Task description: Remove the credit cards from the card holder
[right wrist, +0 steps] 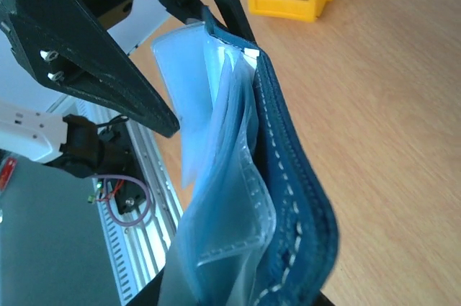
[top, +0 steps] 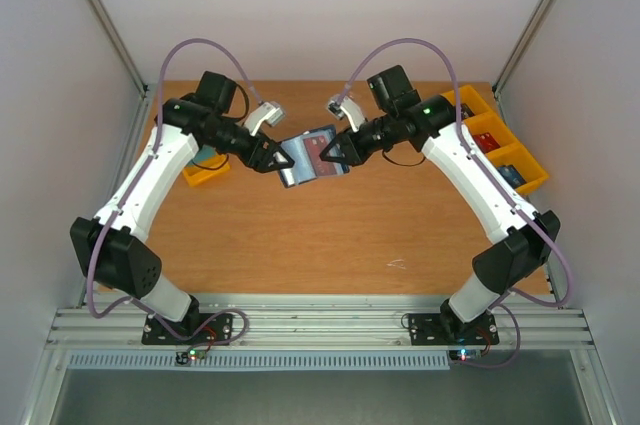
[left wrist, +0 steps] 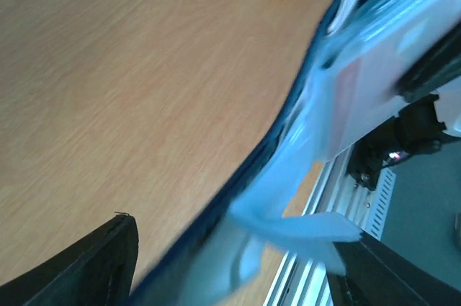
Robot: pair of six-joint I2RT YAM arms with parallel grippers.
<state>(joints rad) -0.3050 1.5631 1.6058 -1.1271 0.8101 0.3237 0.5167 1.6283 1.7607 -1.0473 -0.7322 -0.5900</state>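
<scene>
We see both arms meeting above the middle of the table [top: 330,245], with the card holder [top: 308,158] held in the air between them, clear of the wood. The right pincer [top: 336,152] is closed on its right edge: in the right wrist view the navy cover with pale stitching rises straight up from between that pincer's fingers, and the translucent grey-blue sleeves [right wrist: 216,176] fan out beside it. The left pincer [top: 271,157] stands wide, gripping nothing. In its wrist view the two black fingers [left wrist: 101,263] sit far apart at the bottom corners, and the holder's edge passes between them, blurred. Whether it brushes either finger, we cannot tell. A reddish credit card [left wrist: 367,83] shows through one sleeve, inside the holder. A yellow bin [top: 203,173] sits on the table under the left arm, and a row of yellow bins [top: 497,140] lies at the far right edge.
</scene>
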